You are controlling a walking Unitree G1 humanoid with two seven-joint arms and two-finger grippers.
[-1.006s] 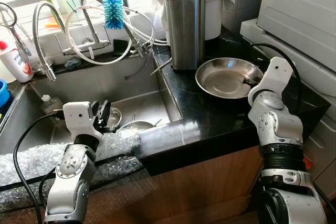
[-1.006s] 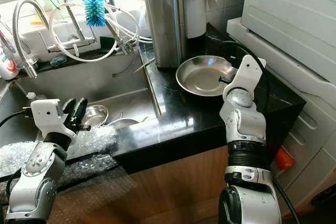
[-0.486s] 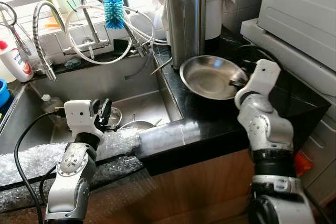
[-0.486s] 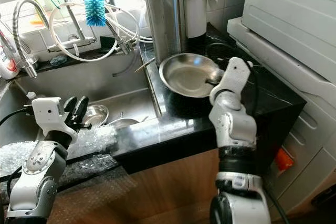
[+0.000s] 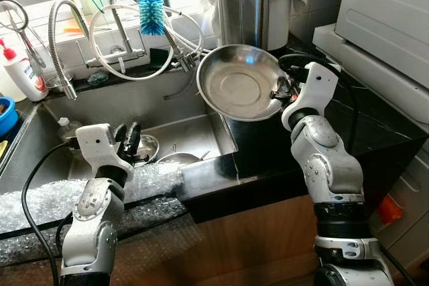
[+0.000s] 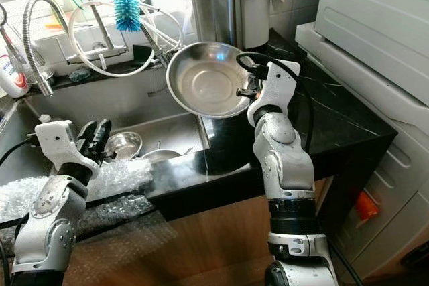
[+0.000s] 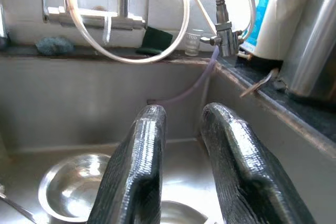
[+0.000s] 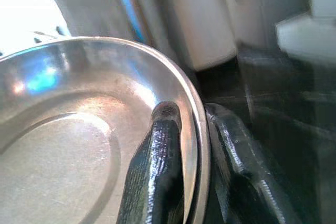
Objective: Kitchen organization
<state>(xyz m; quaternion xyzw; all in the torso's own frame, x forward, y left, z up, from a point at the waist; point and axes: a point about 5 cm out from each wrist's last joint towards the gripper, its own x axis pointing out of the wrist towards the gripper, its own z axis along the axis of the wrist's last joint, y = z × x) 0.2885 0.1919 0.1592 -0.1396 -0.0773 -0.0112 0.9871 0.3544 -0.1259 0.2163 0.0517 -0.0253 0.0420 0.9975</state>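
Right claw (image 5: 280, 92) pinches the rim of the steel plate (image 5: 238, 84), one finger (image 8: 160, 161) inside the dish and the other outside, so the grip is narrow and closed on thin metal. Holding by the edge leaves the plate tilted, its hollow facing the robot, and lifted off the black counter (image 5: 268, 145) above that counter's sink-side edge, in front of the knife block (image 5: 242, 15). Judging from this, the plate is being carried across toward the sink (image 5: 161, 135), where dishes collect.

Left claw (image 5: 127, 144) hovers low over the sink's front edge, beside the bubble wrap (image 5: 87, 189) laid along that edge. Its fingers (image 7: 139, 166) stand a small way apart and grip nothing; they point level toward the sink's back wall, above a small steel bowl (image 7: 79, 192) on the sink floor. It seems parked there, ready to receive or steady something.

A rim grip on slick, tilted steel could slip or swing, and the faucet hoses (image 5: 154, 51) hang close by.
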